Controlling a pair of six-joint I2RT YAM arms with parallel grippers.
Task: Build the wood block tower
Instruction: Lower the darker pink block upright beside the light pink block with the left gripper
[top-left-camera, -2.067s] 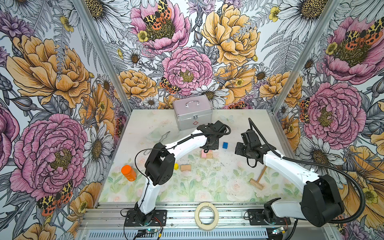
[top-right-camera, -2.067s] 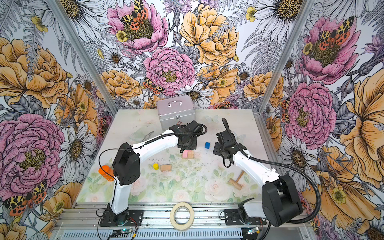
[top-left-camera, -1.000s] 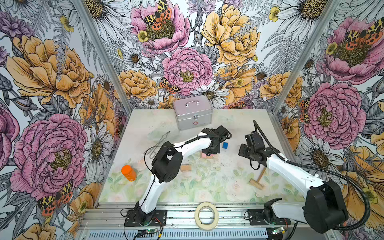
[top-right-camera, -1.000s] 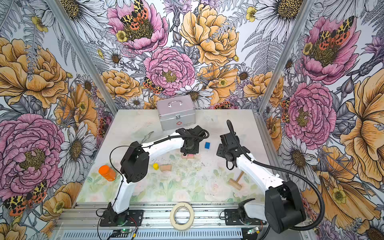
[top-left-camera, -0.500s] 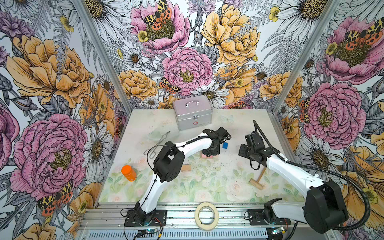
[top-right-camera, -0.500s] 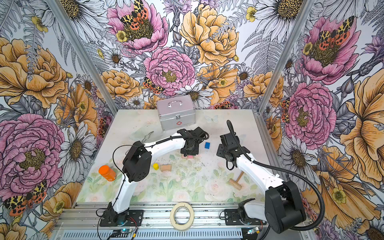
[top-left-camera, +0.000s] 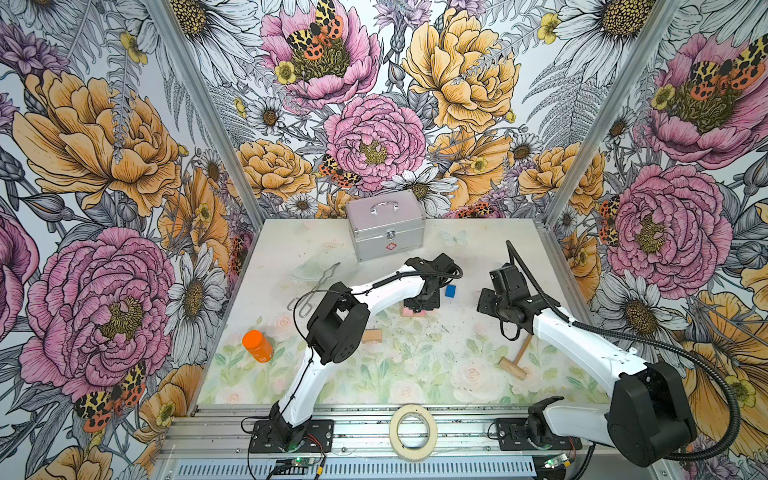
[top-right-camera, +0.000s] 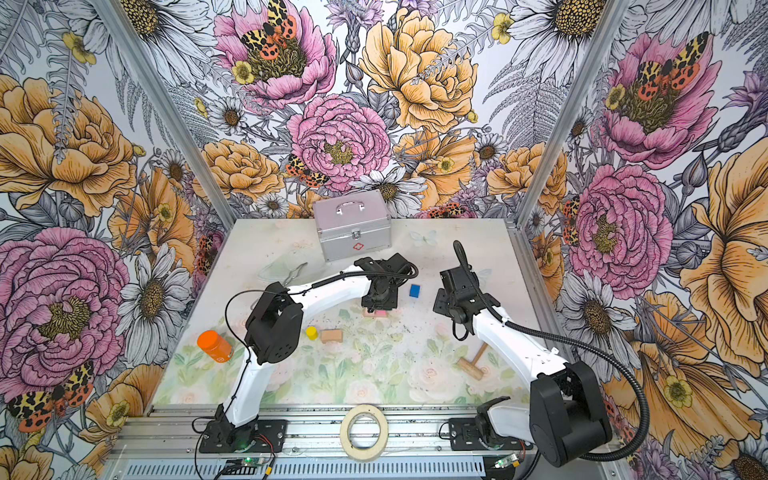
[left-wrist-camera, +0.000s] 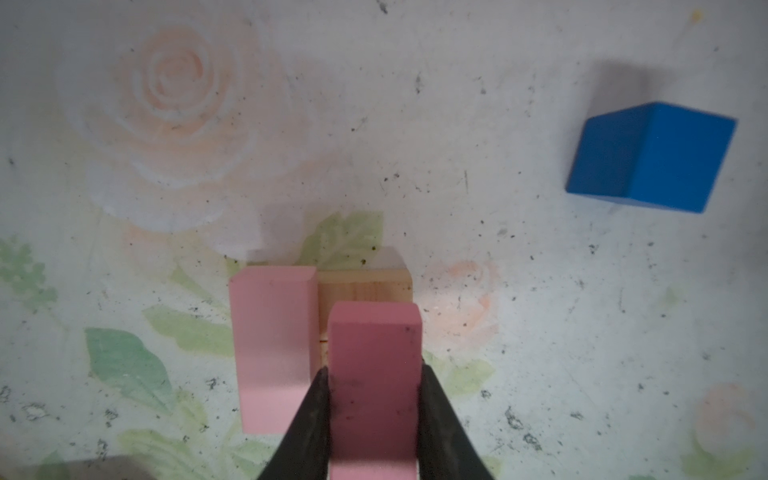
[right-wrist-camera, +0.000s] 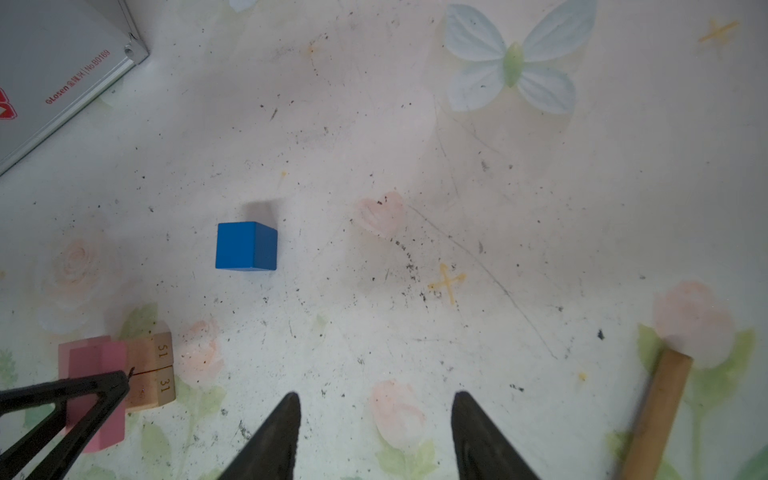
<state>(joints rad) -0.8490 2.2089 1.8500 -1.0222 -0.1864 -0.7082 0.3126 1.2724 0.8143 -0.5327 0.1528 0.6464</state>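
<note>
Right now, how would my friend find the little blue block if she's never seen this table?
Start at the silver metal case with a handle at the back of the flower-printed table. Just in front of its right corner sits the small blue wooden cube, next to the pink and tan bricks but apart from them. It is the only blue thing there, standing alone.

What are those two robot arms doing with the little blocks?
They are building a block tower. The left gripper has its jaws shut on a pink wooden brick, held over two tan wooden bricks that lie beside a second pink wooden brick. The right gripper hovers with jaws open and empty, near a small blue wooden cube. A yellow cylinder and another tan wooden brick lie apart.
</note>
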